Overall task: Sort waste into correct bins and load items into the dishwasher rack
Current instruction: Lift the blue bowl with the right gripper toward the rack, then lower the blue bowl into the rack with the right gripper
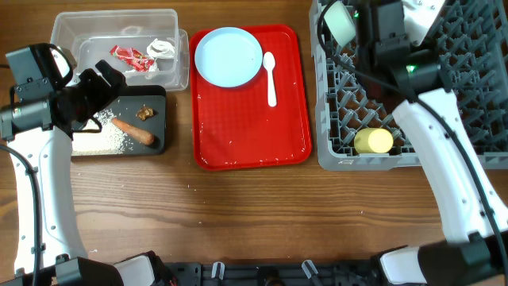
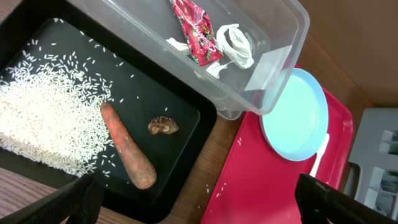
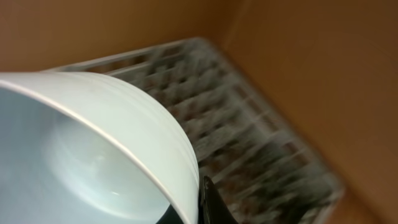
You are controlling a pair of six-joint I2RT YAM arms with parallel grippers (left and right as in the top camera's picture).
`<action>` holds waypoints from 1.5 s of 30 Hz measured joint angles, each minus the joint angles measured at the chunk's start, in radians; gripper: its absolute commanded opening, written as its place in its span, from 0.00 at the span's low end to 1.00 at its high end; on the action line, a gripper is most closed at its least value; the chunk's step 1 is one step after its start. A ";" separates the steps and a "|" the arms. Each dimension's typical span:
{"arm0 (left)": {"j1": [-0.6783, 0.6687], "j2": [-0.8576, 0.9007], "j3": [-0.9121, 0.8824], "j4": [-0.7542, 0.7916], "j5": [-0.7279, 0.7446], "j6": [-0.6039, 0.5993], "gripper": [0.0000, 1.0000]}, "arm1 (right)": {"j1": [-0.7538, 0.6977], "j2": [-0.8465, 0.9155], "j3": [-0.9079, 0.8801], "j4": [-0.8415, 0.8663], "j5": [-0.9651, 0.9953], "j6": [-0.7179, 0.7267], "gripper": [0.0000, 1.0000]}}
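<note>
My left gripper (image 1: 101,83) (image 2: 199,214) is open and empty above the black tray (image 1: 159,95) (image 2: 186,99), which holds white rice (image 2: 43,118), the orange carrot stick (image 1: 133,131) (image 2: 127,146) and a brown chunk (image 1: 144,112) (image 2: 163,126). The clear tub (image 1: 79,32) (image 2: 280,25) holds the red-and-white wrapper (image 1: 131,56) (image 2: 196,31) and the white tissue (image 1: 163,49) (image 2: 236,43). My right gripper (image 1: 355,25) (image 3: 202,205) is shut on a pale blue bowl (image 1: 340,20) (image 3: 93,155), held tilted over the grey rack (image 1: 476,103) (image 3: 249,124). A yellow cup (image 1: 373,141) lies in the rack.
The red serving tray (image 1: 254,127) (image 2: 261,180) in the middle carries the pale blue plate (image 1: 228,56) (image 2: 295,115) and the white spoon (image 1: 271,78) (image 2: 320,155). A few rice grains lie on the wood and on the red tray.
</note>
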 measured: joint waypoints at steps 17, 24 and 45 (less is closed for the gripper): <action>0.000 0.000 0.000 0.000 0.000 0.000 1.00 | 0.002 0.410 -0.006 0.290 0.180 -0.711 0.04; 0.000 0.000 0.000 0.000 0.000 0.000 1.00 | 0.056 0.422 -0.013 0.270 0.201 -0.715 0.04; 0.000 0.000 0.000 0.000 0.000 0.000 1.00 | 0.091 0.488 -0.023 0.229 0.413 -0.642 0.24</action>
